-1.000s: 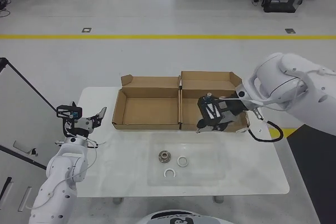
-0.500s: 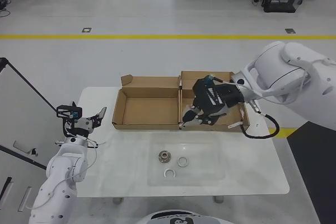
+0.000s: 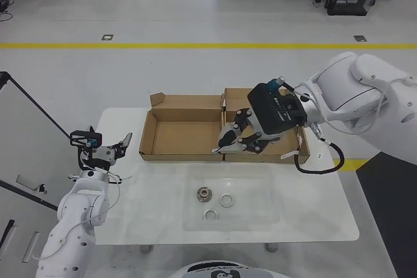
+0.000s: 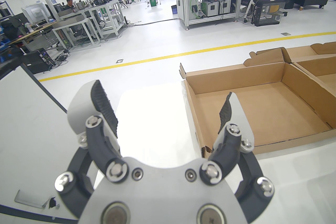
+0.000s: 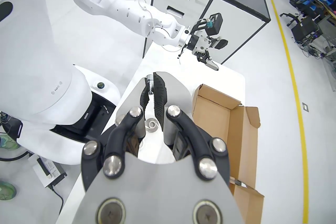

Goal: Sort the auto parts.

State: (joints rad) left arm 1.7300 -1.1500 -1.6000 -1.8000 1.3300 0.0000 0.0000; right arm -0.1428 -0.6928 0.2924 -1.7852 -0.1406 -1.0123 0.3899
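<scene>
1. Both fingers of the left gripper [image 4: 164, 92] stand spread wide with nothing between them. It hangs at the left edge of the table [image 3: 146, 208], pointed toward the far side, left of the boxes, and has kept its place over the last second.
2. Right of it, the left box [image 3: 174, 139] sits open at the far side of the table, with its floor bare where it can be seen.
3. Near the middle of the table lie three loose parts: a metal bearing [image 3: 204, 194], a white ring [image 3: 226, 201] just to its right, and a second white ring [image 3: 210, 215] a little nearer. None of them has moved.
4. The right gripper [image 5: 151, 78] is pressed almost together, pinching a small threaded metal piece [image 5: 150, 83] at its fingertips. A second ago it hung over the near edge of the right box. Since then it has swung steadily left and turned, and its tips now hang about over the wall the two boxes share, at the left box's near right corner.
5. The right box [image 3: 264, 111] stands touching the left one, partly hidden under the arm.
6. That swing does not settle which box the piece is meant for. Judging by where things lie, letting it go in one of the boxes comes next, and the three parts on the table are still to be sorted.
</scene>
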